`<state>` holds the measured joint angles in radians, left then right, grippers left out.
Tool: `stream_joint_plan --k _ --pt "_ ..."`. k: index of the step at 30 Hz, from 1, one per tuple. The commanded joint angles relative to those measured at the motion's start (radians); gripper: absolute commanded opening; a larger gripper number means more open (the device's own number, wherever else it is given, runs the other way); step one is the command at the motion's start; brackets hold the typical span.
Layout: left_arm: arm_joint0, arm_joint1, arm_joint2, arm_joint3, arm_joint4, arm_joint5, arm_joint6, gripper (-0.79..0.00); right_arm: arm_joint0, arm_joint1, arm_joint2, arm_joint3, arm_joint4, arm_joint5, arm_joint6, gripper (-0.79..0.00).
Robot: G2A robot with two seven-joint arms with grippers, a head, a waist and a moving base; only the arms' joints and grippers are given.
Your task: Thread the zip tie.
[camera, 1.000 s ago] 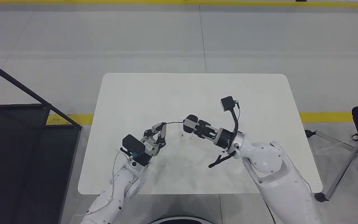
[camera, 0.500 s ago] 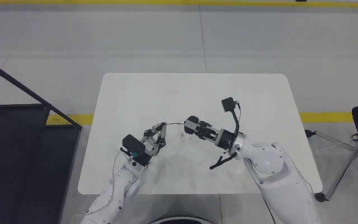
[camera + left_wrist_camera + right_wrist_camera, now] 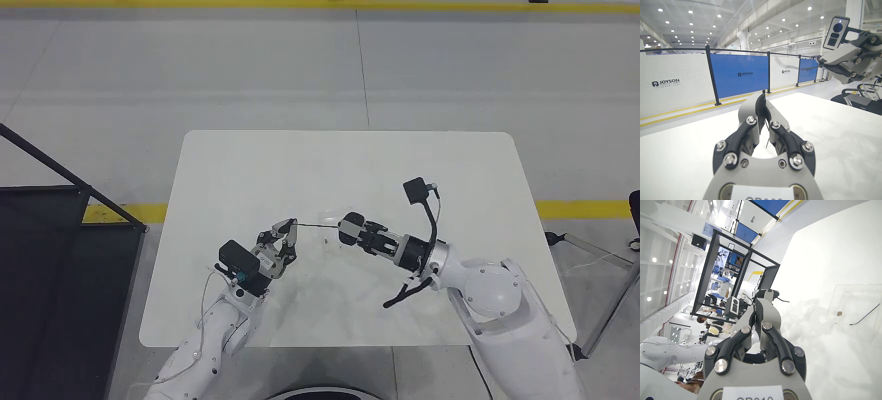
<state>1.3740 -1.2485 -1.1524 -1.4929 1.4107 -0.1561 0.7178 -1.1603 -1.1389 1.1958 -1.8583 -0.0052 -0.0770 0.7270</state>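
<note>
From above, the zip tie (image 3: 310,223) is a thin black strip in the air over the middle of the surface (image 3: 450,170). In the left wrist view, the left jaws are squeezed tight on it. In the right wrist view, the right jaws are pinched on it too. It looks light and bendy, so grab it near its ends.

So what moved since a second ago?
The right gripper drew away from the left gripper, pulling the zip tie between them from a slight arch into a straighter line. Nothing was grabbed or dropped. The left gripper stayed put, and both stay shut on the tie.
</note>
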Motion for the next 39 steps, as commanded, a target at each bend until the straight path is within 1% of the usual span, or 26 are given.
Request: stream_joint_plan --k 1,10,13,18,23,31,39 --pt "0.000 0.000 0.000 0.000 0.000 0.000 0.000 -0.785 0.000 0.000 0.000 0.000 0.000 0.000 0.000 -0.785" --pt "0.000 0.000 0.000 0.000 0.000 0.000 0.000 -0.785 0.000 0.000 0.000 0.000 0.000 0.000 0.000 -0.785" --pt "0.007 -0.001 -0.004 -0.014 -0.007 0.012 -0.014 -0.785 -0.016 0.000 -0.006 -0.012 -0.029 0.008 -0.029 -0.785" --pt "0.016 -0.002 -0.020 -0.021 -0.022 0.027 0.002 -0.785 -0.044 0.003 0.002 -0.042 -0.059 0.032 -0.049 -0.785" --pt "0.016 -0.005 -0.021 -0.014 -0.011 0.033 0.017 -0.785 -0.060 0.004 0.010 -0.062 -0.058 0.090 -0.057 -0.785" --pt "0.016 -0.007 -0.011 -0.006 0.037 0.044 0.030 -0.785 -0.046 0.000 -0.008 -0.068 -0.046 0.189 -0.052 -0.785" --pt "0.012 -0.012 -0.005 0.000 0.034 0.055 0.037 -0.785 -0.038 -0.003 -0.023 -0.068 -0.049 0.249 -0.066 -0.785"
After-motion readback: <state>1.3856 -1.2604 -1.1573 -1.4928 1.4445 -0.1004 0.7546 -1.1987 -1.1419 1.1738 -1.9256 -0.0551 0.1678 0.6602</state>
